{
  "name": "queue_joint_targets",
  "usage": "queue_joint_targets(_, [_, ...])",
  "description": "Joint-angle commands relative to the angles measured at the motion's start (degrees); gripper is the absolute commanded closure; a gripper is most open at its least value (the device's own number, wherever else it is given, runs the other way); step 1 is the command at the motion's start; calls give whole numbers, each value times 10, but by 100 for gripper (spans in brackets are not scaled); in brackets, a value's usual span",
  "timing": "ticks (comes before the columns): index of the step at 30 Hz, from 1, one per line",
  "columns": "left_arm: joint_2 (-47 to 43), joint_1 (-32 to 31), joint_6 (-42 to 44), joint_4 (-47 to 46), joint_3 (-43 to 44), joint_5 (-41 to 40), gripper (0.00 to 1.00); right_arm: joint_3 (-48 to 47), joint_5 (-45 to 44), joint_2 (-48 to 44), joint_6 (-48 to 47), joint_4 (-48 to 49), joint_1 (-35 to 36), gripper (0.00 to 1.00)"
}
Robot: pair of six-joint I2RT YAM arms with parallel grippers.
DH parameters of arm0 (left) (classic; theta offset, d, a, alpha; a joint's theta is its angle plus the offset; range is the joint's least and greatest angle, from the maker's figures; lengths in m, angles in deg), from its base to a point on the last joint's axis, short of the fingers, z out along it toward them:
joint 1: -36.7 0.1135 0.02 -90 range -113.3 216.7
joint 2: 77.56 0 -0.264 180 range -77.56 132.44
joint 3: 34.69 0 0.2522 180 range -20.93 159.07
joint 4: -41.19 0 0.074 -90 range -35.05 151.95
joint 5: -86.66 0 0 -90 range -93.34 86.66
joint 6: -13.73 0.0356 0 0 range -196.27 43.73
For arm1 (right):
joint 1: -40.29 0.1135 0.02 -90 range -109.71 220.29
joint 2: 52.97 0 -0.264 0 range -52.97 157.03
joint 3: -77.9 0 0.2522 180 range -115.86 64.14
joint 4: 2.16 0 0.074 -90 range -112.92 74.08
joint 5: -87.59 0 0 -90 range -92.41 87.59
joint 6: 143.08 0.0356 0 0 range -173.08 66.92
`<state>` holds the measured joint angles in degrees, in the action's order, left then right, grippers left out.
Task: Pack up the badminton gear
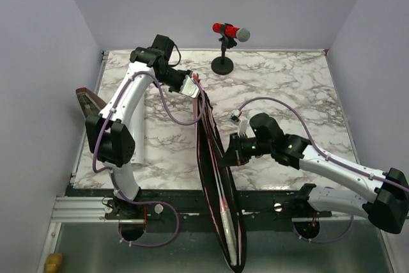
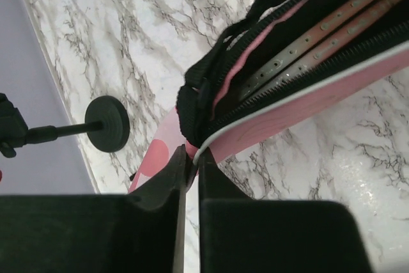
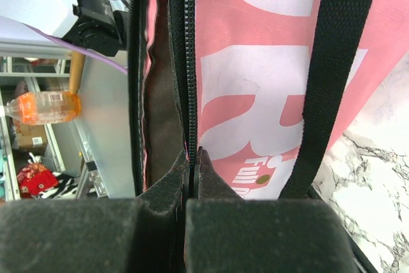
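Observation:
The long pink bag (image 1: pixel 217 177) stands on its edge from the table's middle out past the near edge. Its zip is open, and the frames of two rackets (image 2: pixel 332 20) lie inside. My left gripper (image 1: pixel 193 87) is at the bag's far end. In the left wrist view, this gripper (image 2: pixel 193 153) is shut on the white-piped rim of the bag (image 2: pixel 307 110). My right gripper (image 1: pixel 231 158) is at the bag's middle. In the right wrist view, it (image 3: pixel 193 153) is shut on the zip edge of the bag (image 3: pixel 255 62), beside the black strap (image 3: pixel 329 62).
A red microphone (image 1: pixel 230 31) on a black stand is at the back of the marble table (image 1: pixel 294 87), and its round base (image 2: pixel 108 123) is close to the bag's far end. A brown wedge-shaped box (image 1: pixel 88 101) lies at the left edge. Grey walls enclose three sides.

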<state>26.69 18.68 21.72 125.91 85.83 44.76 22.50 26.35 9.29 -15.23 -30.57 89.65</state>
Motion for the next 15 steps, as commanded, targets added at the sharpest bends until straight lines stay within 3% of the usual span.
queue_joint_targets(1, [-11,-10,-11,119,-20,24,100,-14,-40,-16,11,7,-7,99])
queue_joint_targets(7, [-50,-7,-18,105,-59,33,100,-25,-48,5,13,21,-7,97])
queue_joint_targets(10, [-74,-6,-36,82,-72,40,100,-43,-46,21,7,21,-8,89])
queue_joint_targets(12, [-87,-5,-47,70,-74,46,100,-64,-55,30,3,11,-8,77])
queue_joint_targets(15, [-112,-5,-57,55,-82,58,100,-96,-76,37,-3,2,-8,70])
